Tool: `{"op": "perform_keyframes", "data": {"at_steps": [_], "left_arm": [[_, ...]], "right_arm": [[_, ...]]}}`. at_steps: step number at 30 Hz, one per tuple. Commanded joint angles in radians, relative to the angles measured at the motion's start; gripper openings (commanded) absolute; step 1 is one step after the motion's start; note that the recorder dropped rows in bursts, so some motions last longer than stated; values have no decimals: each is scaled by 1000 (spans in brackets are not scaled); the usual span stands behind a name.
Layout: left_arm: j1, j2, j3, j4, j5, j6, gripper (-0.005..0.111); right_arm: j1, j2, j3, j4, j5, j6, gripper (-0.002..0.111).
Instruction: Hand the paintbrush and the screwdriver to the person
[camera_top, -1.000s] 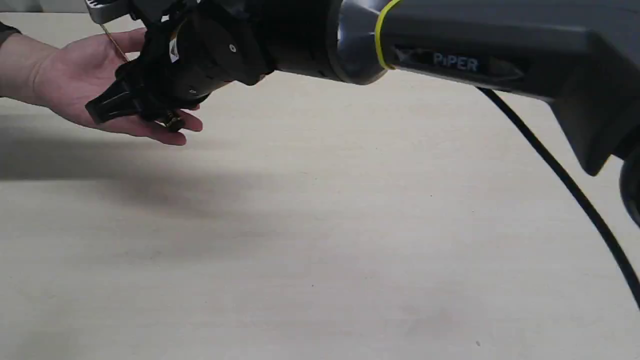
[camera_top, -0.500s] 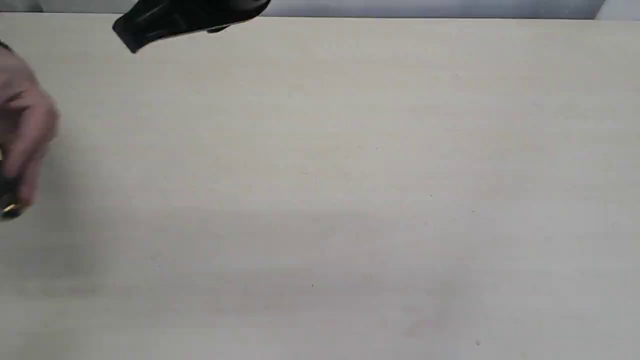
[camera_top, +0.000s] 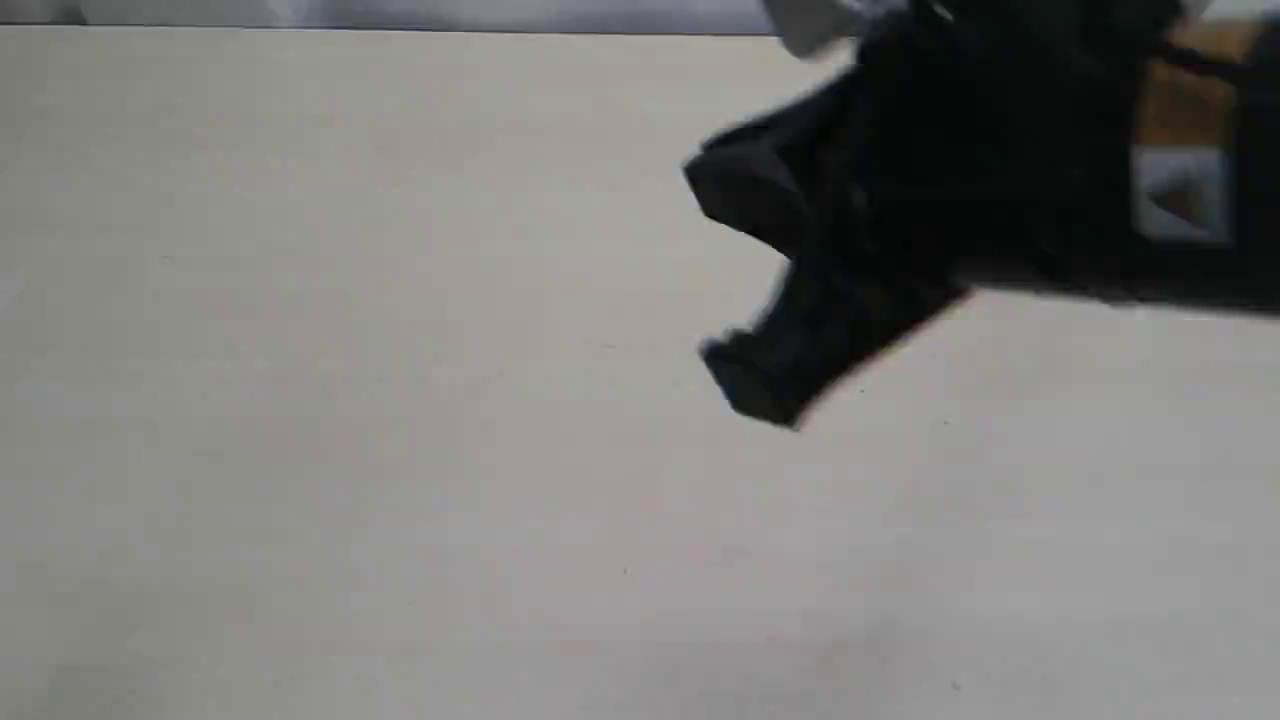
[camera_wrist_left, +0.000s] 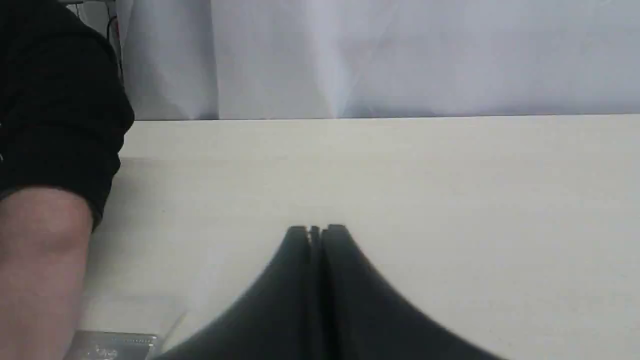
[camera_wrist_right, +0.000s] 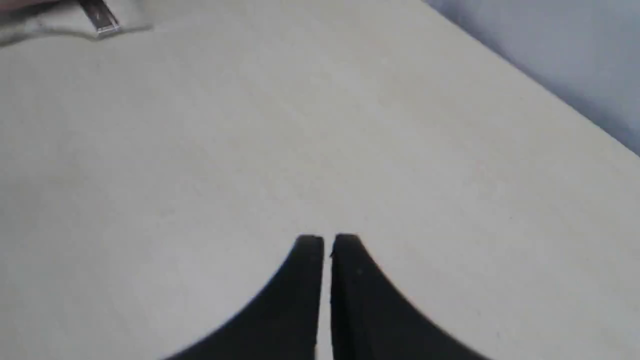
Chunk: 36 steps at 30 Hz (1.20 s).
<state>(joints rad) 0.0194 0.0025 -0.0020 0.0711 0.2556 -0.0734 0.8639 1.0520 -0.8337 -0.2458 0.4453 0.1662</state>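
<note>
**Exterior view:** the right hand (camera_top: 760, 370), a black blur, hangs at 2 o'clock above the pale counter (camera_top: 400, 450). Its grip cannot be read from here.

**Left wrist view:** the left hand (camera_wrist_left: 316, 231) is closed on nothing, its fingers pressed together over the counter. The person (camera_wrist_left: 42, 260), bare forearm and dark sleeve, is nearby. The paintbrush (camera_wrist_left: 112, 345) shows its silver band just beside that forearm.

**Right wrist view:** the right hand's fingers sit a sliver apart and are empty. A blurred silver band, apparently the paintbrush, lies well away.
</note>
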Motion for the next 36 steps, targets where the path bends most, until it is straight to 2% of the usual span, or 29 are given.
{"op": "perform_keyframes", "data": {"at_steps": [1,4,10,12,15,18,24,26,32,34,36], "left_arm": [[-8,-2,2,-2,-4,-2,0],[-8,-2,2,-2,-4,-2,0],[-8,-2,2,-2,-4,-2,0],[-8,-2,2,-2,-4,-2,0],[-8,-2,2,-2,-4,-2,0],[-8,-2,2,-2,-4,-2,0],[-8,-2,2,-2,-4,-2,0],[-8,-2,2,-2,-4,-2,0],[-8,-2,2,0,-7,-2,0],[-8,-2,2,0,-7,-2,0],[-8,-2,2,0,-7,-2,0]], "right_arm": [[-1,-181,135,-8,18,7,4],[-1,-329,226,-15,55,75,4],[-1,-620,367,-189,143,375,4],[-1,-707,391,-187,143,420,4],[-1,-801,393,-117,143,490,4],[-1,-866,393,71,167,509,4],[-1,-969,393,121,181,507,4],[-1,-989,393,71,181,500,4],[-3,-1036,401,-271,197,492,4],[-30,-1051,421,-376,188,492,4],[-104,-1052,456,-443,155,492,4]]}}
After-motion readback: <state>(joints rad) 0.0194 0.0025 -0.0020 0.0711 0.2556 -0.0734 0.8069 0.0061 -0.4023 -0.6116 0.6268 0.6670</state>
